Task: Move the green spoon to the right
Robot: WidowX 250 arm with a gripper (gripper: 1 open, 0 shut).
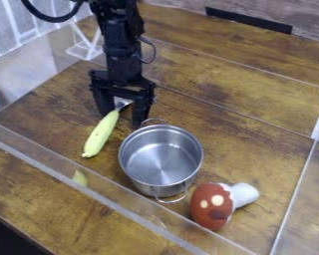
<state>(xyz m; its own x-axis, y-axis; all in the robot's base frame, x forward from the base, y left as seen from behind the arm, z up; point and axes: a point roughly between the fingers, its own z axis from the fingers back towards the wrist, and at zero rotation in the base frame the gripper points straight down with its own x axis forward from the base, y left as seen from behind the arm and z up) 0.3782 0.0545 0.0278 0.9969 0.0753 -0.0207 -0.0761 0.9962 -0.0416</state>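
A slim yellow-green spoon (pixel 103 132), curved a little like a banana, lies flat on the wooden table. It rests just left of the round steel pot (pixel 161 159), set diagonally, its upper end pointing past the pot's far rim, its lower end angled away.

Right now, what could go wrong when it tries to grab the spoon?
1. The open tool stands over the tip of the spoon, not its middle, so the spoon might tilt or slip out.
2. The pot sits close beside the spoon on the right; carrying the spoon that way too low could bump it.
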